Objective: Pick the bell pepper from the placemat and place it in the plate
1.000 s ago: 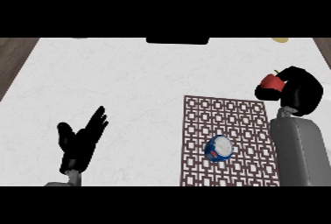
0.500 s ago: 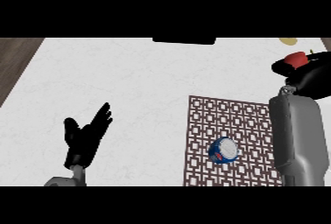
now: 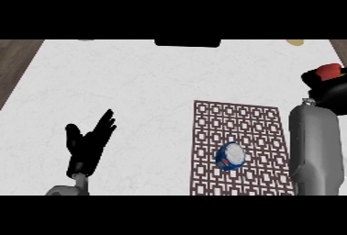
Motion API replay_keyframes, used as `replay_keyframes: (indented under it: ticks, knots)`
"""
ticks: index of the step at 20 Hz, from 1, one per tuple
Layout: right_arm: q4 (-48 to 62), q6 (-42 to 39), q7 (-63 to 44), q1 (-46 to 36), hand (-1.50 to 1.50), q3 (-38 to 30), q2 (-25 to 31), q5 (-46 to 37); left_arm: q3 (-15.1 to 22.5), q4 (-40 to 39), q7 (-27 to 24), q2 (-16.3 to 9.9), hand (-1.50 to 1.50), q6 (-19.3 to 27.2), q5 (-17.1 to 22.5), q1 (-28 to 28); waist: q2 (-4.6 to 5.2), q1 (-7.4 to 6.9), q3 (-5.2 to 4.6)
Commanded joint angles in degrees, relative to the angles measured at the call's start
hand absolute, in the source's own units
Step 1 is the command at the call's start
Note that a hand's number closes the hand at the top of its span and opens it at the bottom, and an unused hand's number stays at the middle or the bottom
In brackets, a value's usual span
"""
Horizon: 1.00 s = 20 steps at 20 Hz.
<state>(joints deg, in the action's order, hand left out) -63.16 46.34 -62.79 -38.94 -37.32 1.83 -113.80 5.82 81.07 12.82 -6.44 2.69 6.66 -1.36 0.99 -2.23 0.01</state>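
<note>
Now your right black hand (image 3: 327,87), fingers curled round the red bell pepper (image 3: 330,70), has carried it away from the brown lattice placemat (image 3: 257,124) toward the right edge, seemingly seeking a plate out of view, while your left hand (image 3: 86,144) rests spread.

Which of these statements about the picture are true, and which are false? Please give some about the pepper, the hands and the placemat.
1. The right hand holds a red bell pepper, with its fingers curled round it. True.
2. The bell pepper lies on the placemat. False: it is in the right hand, beyond the placemat's far right corner.
3. A blue and white object sits on the placemat. True.
4. The left hand grips the blue and white object. False: it is open at the lower left, holding nothing.
5. The placemat is plain white. False: it has a brown lattice pattern.
</note>
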Motion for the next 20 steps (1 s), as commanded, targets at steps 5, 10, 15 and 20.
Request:
replay_keyframes:
  ticks: [5,10,15,20]
  knots:
    - [1.4,14.2,-5.4,6.3,1.5,-9.7,3.9,-0.3,-1.3,3.3,1.3,-0.9,0.0,0.2,0.8,2.4,-0.74,1.38,0.11]
    - [10.9,17.9,-0.9,4.4,1.5,-12.6,11.6,6.3,-0.4,-0.2,-0.2,1.4,0.0,1.7,-0.9,0.2,-0.63,1.64,0.08]
    - [19.5,24.8,2.6,7.8,1.5,-12.8,17.2,12.7,-3.0,1.0,1.2,-1.2,0.0,-0.1,0.7,0.1,-0.68,1.54,0.1]
    - [27.7,11.7,5.2,5.8,-1.5,-14.4,21.0,26.0,-0.8,-0.2,-0.6,1.6,0.0,1.5,-1.0,0.8,-0.7,1.83,0.18]
